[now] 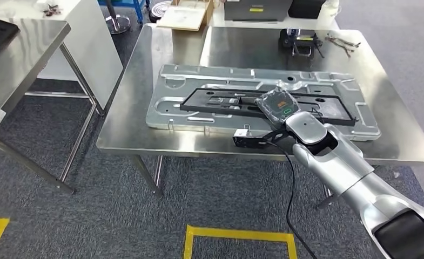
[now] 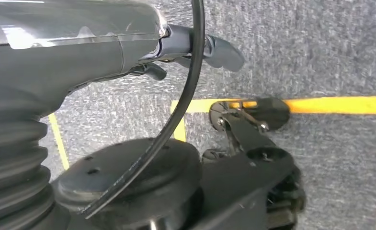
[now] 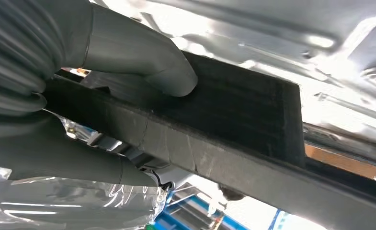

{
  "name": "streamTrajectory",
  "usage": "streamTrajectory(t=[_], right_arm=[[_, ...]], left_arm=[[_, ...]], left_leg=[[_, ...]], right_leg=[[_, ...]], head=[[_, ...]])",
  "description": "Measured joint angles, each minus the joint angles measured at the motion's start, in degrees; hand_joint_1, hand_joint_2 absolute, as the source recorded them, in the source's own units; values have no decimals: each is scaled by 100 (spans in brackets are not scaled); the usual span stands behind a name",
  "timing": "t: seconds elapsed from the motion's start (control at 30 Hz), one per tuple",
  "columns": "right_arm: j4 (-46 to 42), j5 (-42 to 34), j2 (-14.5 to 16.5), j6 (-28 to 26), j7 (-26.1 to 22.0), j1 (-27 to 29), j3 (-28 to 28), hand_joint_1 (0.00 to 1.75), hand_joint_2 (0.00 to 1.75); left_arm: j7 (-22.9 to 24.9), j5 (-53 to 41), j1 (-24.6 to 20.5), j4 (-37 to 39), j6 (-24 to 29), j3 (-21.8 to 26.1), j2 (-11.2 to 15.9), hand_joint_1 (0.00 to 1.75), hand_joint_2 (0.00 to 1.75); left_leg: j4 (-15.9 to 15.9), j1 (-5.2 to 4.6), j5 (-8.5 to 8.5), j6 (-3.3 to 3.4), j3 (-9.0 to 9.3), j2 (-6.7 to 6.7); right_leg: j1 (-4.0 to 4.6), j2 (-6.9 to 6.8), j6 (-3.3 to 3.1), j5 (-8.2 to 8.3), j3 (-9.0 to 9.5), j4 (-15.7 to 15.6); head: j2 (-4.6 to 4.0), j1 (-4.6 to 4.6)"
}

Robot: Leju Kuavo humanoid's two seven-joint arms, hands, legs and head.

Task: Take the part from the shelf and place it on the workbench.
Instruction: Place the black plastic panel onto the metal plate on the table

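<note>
Black frame part (image 1: pixel 269 104) lengthwise across workbench (image 1: pixel 134 108)

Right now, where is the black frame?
In the head view, the black frame is held above the silver panel on the workbench; the right hand grips its right part.

Black frame (image 1: pixel 263 103) above silver panel (image 1: pixel 199 81) (yellow floor tape (image 1: pixel 236 235))
</note>
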Motion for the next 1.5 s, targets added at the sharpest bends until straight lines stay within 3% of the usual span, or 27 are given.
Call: streamTrajectory(t=[0.07,0.1,0.2,0.23,0.27,0.3,0.37,0.43,0.53,0.6,0.73,0.77,0.8,0.87,0.93,1.0,1.1,1.17,1.23,1.27,1.3,1.4,1.43,1.5], right_arm=[[-5,5,1,-4,-1,22,-25,175,175],[-8,6,1,-6,1,18,-37,175,175],[-9,8,-1,-9,4,31,-62,175,175],[-8,8,-2,-10,4,57,-63,175,175],[-7,8,-2,-9,4,86,-64,175,175],[-7,8,-2,-9,4,108,-66,175,175],[-7,9,-3,-10,4,123,-75,175,175],[-6,12,-8,-14,4,120,-86,175,175],[-4,18,-13,-17,3,152,-103,175,175],[-10,20,-15,-16,4,152,-120,175,175],[-15,21,-19,-19,2,162,-135,175,175],[-15,21,-19,-19,-1,187,-135,175,175],[-15,21,-19,-19,-2,208,-135,175,175],[-16,21,-20,-19,-3,227,-137,175,175],[-16,21,-23,-20,1,221,-140,175,175],[-16,21,-26,-20,2,229,-145,175,175],[-42,21,-33,-23,-4,239,-174,175,175],[-57,21,-48,-25,-2,229,-201,175,175],[-60,21,-63,-25,-1,246,-212,175,175],[-59,21,-69,-24,-2,266,-212,175,175],[-57,21,-75,-23,-2,284,-212,175,175],[-57,21,-87,-25,-2,292,-215,175,175],[-57,21,-92,-26,-2,291,-216,175,175],[-57,18,-97,-26,-3,307,-217,175,175]], left_arm=[[-1,-2,10,0,3,0,0,0,175],[-2,-2,3,0,3,0,-1,0,175],[-3,-4,-17,0,3,0,-2,0,175],[-2,-5,-12,0,3,0,-2,0,175],[-2,-8,-3,0,3,0,-2,0,175],[-1,-13,5,0,3,0,-2,0,175],[-1,-21,12,0,3,0,-5,0,175],[0,-21,0,0,4,0,-9,0,175],[3,-20,-11,0,10,0,-7,0,175],[2,-20,-12,0,11,0,-3,0,175],[1,-20,-10,0,9,0,-1,0,175],[2,-20,-4,0,9,0,0,0,175],[2,-20,2,0,9,0,0,0,175],[2,-21,7,0,10,0,1,0,175],[3,-24,3,0,11,0,10,0,175],[3,-27,-1,0,11,0,17,0,175],[0,-33,0,0,11,0,11,0,175],[-14,-24,-19,0,4,1,4,0,175],[-29,-6,-30,0,-4,1,2,0,175],[-32,-1,-26,0,-4,2,2,0,175],[-33,2,-18,0,-4,2,2,0,175],[-33,2,-11,0,-9,2,0,0,175],[-32,2,-16,0,-14,2,0,0,175],[-31,8,-22,0,-33,3,1,0,175]], left_leg=[[-57,19,0,74,97,0],[-84,27,-10,103,150,-1],[-100,31,-78,153,223,-10],[-96,30,-113,153,250,-14],[-90,29,-153,148,288,-18],[-84,29,-199,137,341,-20],[-77,28,-296,105,465,-22],[-71,18,-372,51,518,-23],[-25,3,-460,-50,550,-18],[224,10,-560,-113,472,-8],[1526,40,-984,-191,-330,3],[1625,40,-971,-187,-459,3],[1516,39,-835,-173,-492,3],[796,18,-262,-94,-326,3],[187,-24,63,-7,-143,0],[46,-60,46,45,-88,-8],[-94,-22,98,103,29,0],[-163,7,92,137,106,5],[-158,14,43,155,142,0],[-145,17,11,150,159,-4],[-124,21,-28,138,178,-8],[0,31,-175,61,215,-15],[46,25,-219,28,210,-19],[90,4,-269,-9,197,-25]], right_leg=[[-8,-4,48,-56,-11,146],[-16,-6,64,-145,-108,336],[-32,-8,137,-532,-769,1341],[-37,-8,163,-556,-963,1557],[-39,-9,175,-468,-1067,1588],[-41,-10,169,-251,-1061,1403],[-35,-11,122,302,-846,685],[0,-17,58,514,-686,142],[10,-11,-57,449,-601,22],[-12,-7,-131,397,-499,-4],[-5,2,-207,270,-344,-11],[2,8,-209,229,-295,-10],[11,15,-207,185,-234,-10],[27,21,-196,86,-102,-12],[41,24,-156,3,-28,-2],[38,29,-88,-51,-17,1],[42,24,0,-168,-20,80],[18,14,47,-420,-272,583],[-22,12,101,-647,-738,1305],[-45,12,127,-627,-906,1489],[-68,10,152,-503,-994,1497],[-110,1,191,188,-738,590],[-106,3,175,299,-645,338],[-86,12,127,297,-585,183]], head=[[0,0],[0,1],[0,1],[0,0],[0,0],[0,0],[0,0],[0,1],[0,-2],[0,-1],[0,-2],[0,-2],[0,-2],[0,-2],[0,-1],[0,-1],[0,-1],[0,0],[0,0],[0,0],[0,0],[0,1],[0,-1],[0,-2]])
